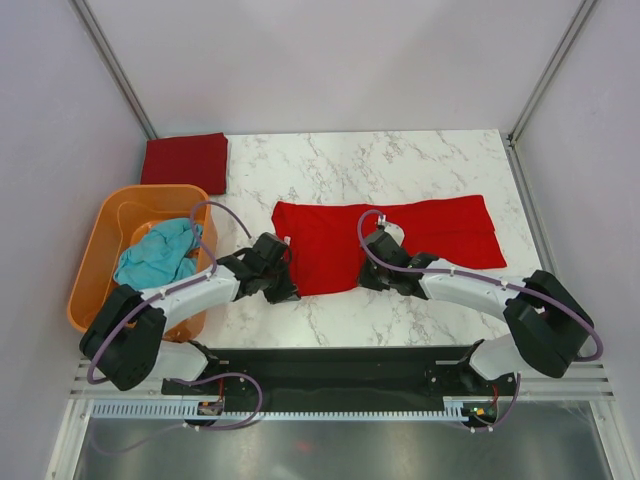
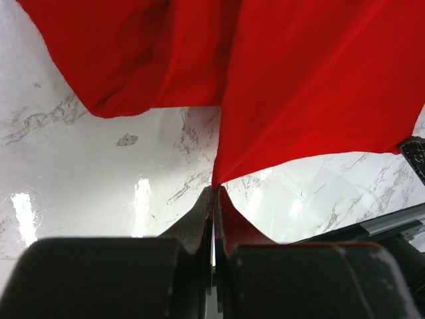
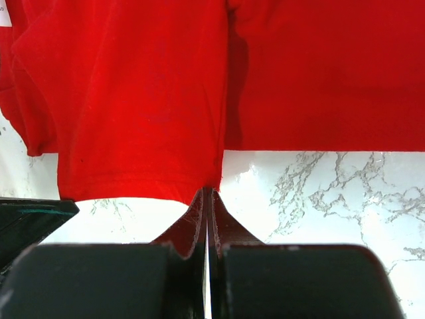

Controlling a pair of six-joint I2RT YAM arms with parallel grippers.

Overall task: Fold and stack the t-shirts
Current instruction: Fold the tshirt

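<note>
A bright red t-shirt lies spread across the middle of the marble table. My left gripper is shut on its near left corner; the left wrist view has the red cloth running up from the pinched tips. My right gripper is shut on the near edge further right, where a sleeve hem meets the tips. A folded maroon t-shirt lies flat at the back left. A teal t-shirt sits crumpled in the basket.
The orange plastic basket stands at the table's left edge, right beside my left arm. Grey walls with metal corner posts close off the back and both sides. A black rail runs along the near edge.
</note>
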